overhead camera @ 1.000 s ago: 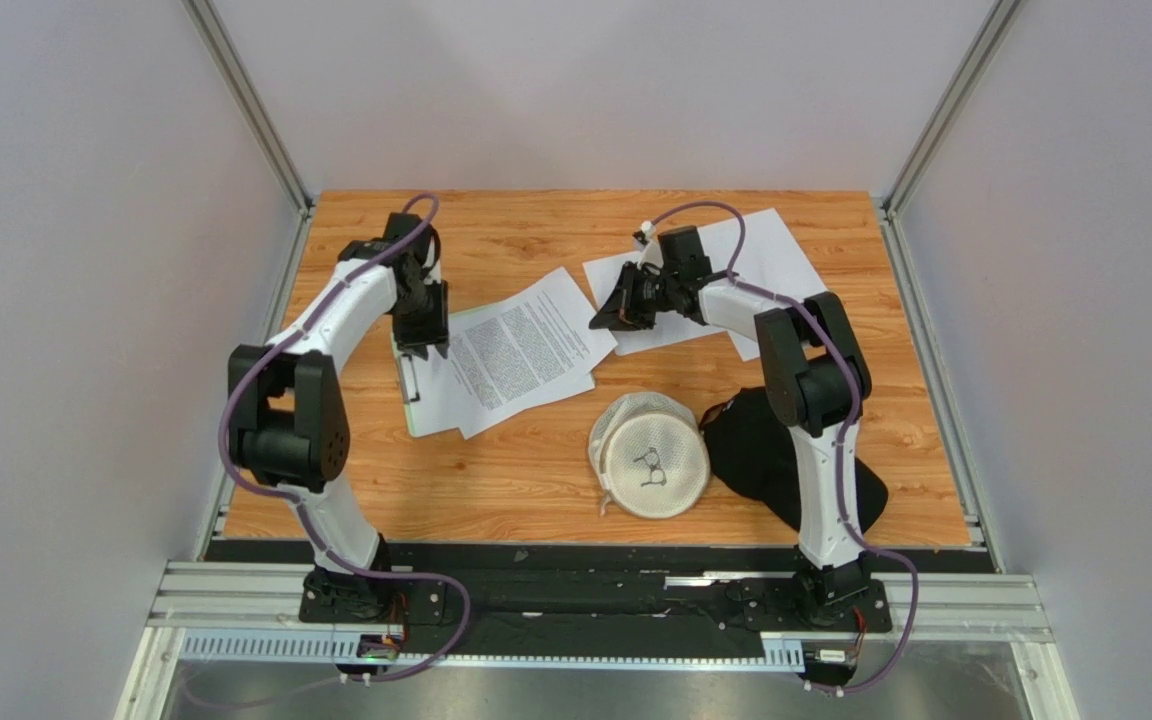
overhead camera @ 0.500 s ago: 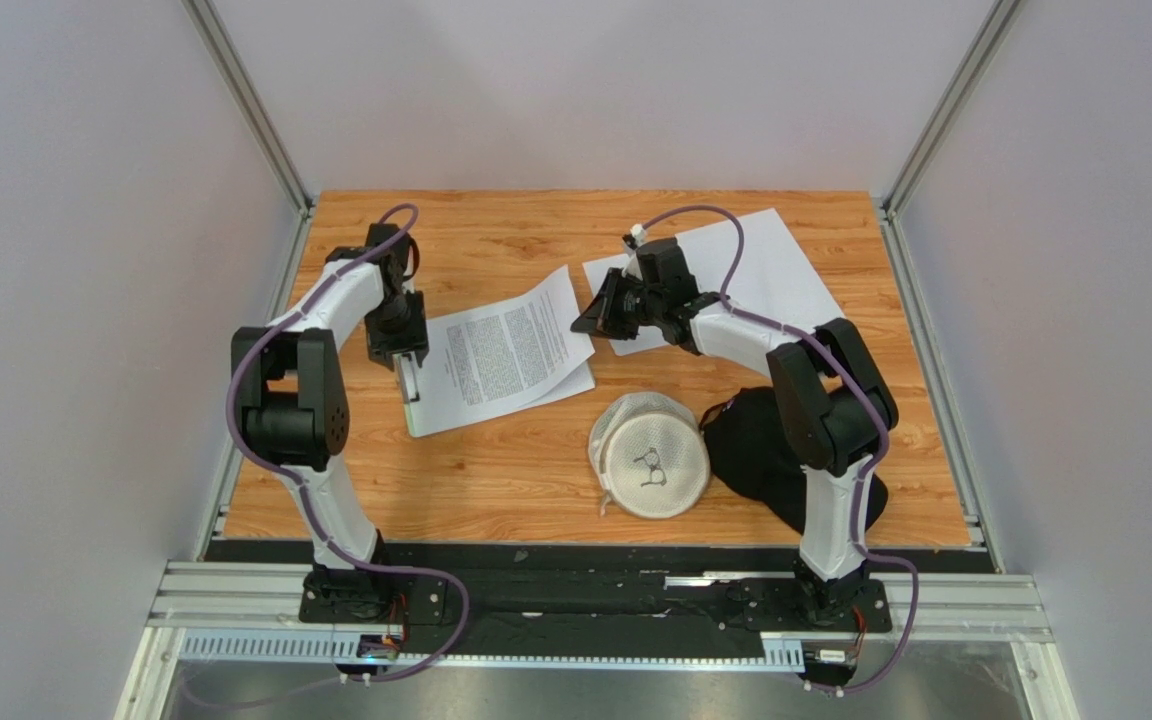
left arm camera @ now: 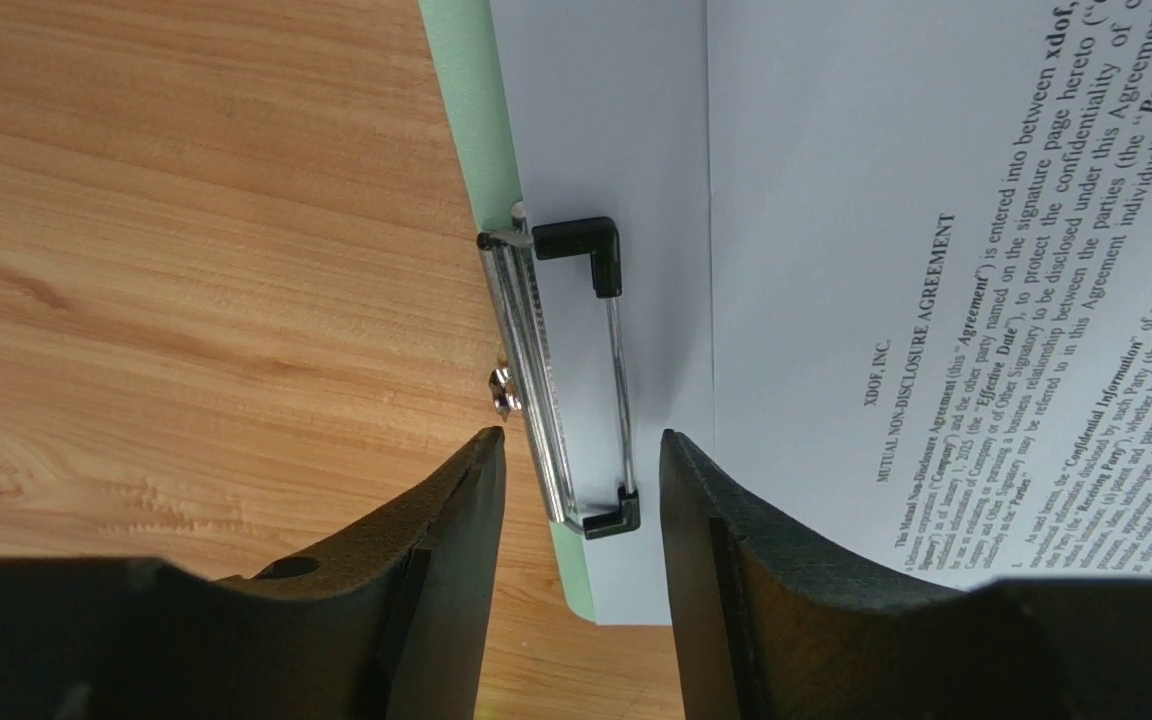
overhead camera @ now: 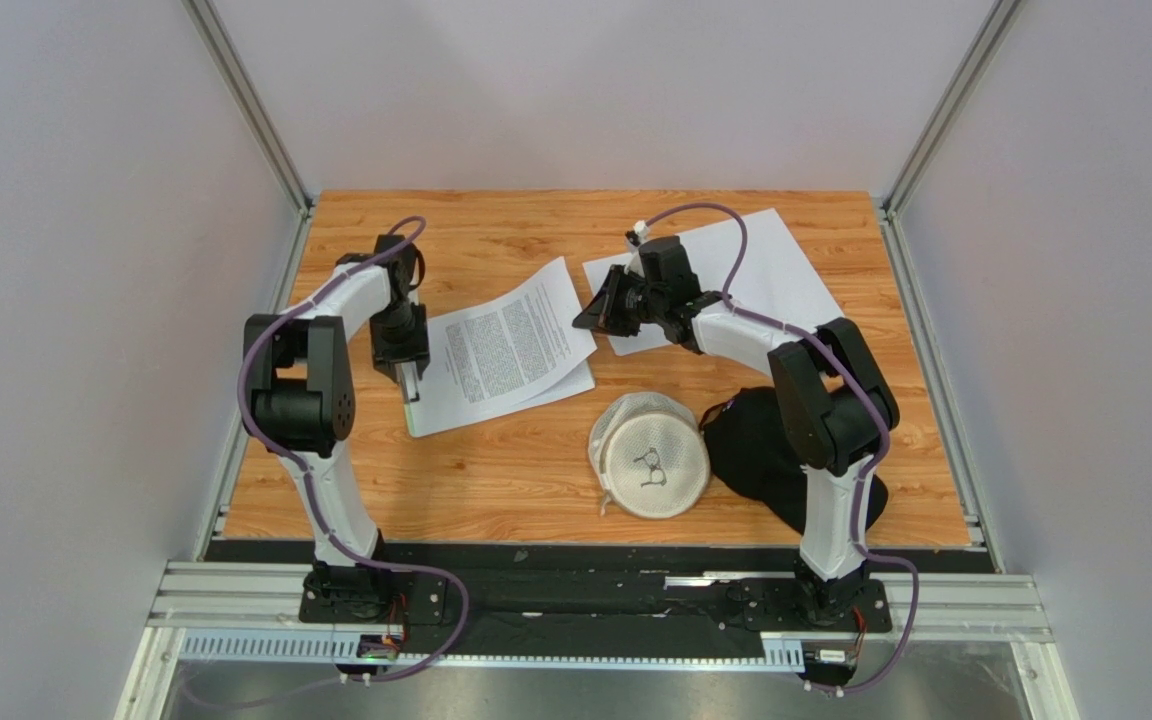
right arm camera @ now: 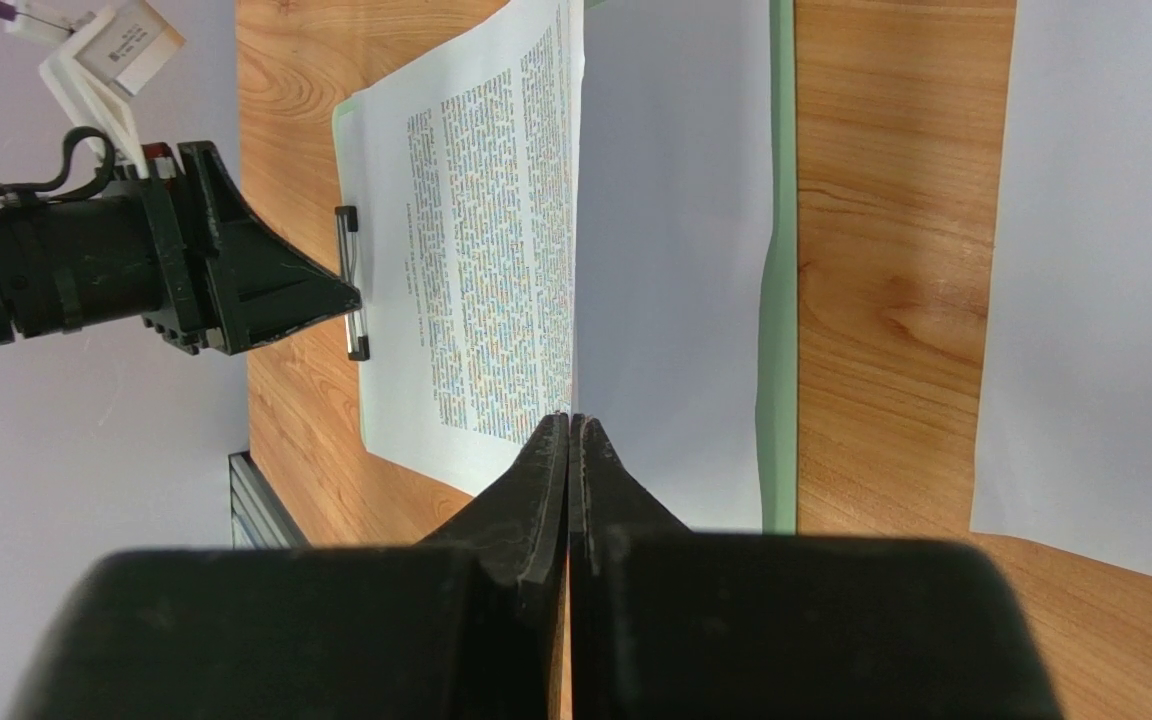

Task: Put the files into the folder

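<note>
The light-green folder (left arm camera: 462, 105) lies at the table's left, with a plain white file (left arm camera: 612, 120) on it. Its metal clip (left arm camera: 560, 375) is on the left short edge. My left gripper (left arm camera: 582, 465) is open and straddles the near end of the clip, just above it; it also shows in the top view (overhead camera: 408, 368). My right gripper (right arm camera: 572, 428) is shut on the right edge of the printed file (right arm camera: 485, 255), holding that edge a little raised over the folder (right arm camera: 782, 225). In the top view the printed file (overhead camera: 507, 348) covers most of the folder.
More plain white sheets (overhead camera: 770, 263) lie at the back right under the right arm, also seen in the right wrist view (right arm camera: 1108, 270). A round cream cloth bag (overhead camera: 651, 455) and a black cloth (overhead camera: 755, 443) lie at the front right.
My right gripper has pulled the printed file left and turned it straighter over the folder. My left gripper has moved from the folder's far corner down to the clip.
</note>
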Tool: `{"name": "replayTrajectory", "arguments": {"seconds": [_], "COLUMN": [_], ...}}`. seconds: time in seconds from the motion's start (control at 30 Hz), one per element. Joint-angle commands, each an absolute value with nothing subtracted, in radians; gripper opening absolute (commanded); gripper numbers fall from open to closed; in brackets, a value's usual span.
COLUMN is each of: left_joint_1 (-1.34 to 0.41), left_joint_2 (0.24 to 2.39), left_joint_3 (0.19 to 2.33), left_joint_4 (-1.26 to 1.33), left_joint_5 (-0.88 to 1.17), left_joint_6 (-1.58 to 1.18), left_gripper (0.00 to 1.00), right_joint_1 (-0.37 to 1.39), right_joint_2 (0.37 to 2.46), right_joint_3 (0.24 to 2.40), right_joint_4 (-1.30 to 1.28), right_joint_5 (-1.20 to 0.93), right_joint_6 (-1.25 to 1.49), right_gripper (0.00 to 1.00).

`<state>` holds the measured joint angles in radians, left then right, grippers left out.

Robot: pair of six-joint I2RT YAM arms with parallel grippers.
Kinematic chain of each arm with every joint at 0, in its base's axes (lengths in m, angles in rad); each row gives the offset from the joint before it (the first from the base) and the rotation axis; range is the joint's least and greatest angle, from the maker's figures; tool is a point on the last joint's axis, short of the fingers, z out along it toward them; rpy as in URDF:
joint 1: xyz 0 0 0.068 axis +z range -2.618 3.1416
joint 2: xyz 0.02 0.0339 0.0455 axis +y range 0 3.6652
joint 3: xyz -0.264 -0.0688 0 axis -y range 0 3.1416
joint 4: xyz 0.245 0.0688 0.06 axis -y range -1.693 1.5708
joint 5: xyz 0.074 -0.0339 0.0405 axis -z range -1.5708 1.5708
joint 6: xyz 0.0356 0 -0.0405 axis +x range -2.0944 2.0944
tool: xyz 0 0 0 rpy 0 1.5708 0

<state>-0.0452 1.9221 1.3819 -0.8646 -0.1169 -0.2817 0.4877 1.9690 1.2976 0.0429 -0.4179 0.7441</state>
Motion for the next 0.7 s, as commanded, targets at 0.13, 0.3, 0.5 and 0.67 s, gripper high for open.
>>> {"name": "replayTrajectory", "arguments": {"seconds": [0.13,0.3,0.5,0.67], "left_joint_1": [-0.038,-0.026,-0.020,-0.012], "left_joint_2": [1.950,1.947,1.968,1.988], "left_joint_3": [1.394,1.388,1.396,1.393], "left_joint_4": [-0.847,-0.841,-0.841,-0.841], "left_joint_5": [-0.124,-0.123,-0.104,-0.100], "left_joint_6": [-0.256,-0.248,-0.250,-0.252], "left_gripper": [0.52,0.53,0.52,0.55], "right_joint_1": [0.485,0.488,0.486,0.486], "right_joint_2": [1.956,1.967,1.967,1.967], "right_joint_3": [1.302,1.308,1.310,1.307], "right_joint_4": [0.106,0.104,0.107,0.112], "right_joint_5": [-0.422,-0.431,-0.433,-0.437], "right_joint_6": [0.732,0.732,0.732,0.732], "right_gripper": [0.00,0.00,0.00,0.00]}}
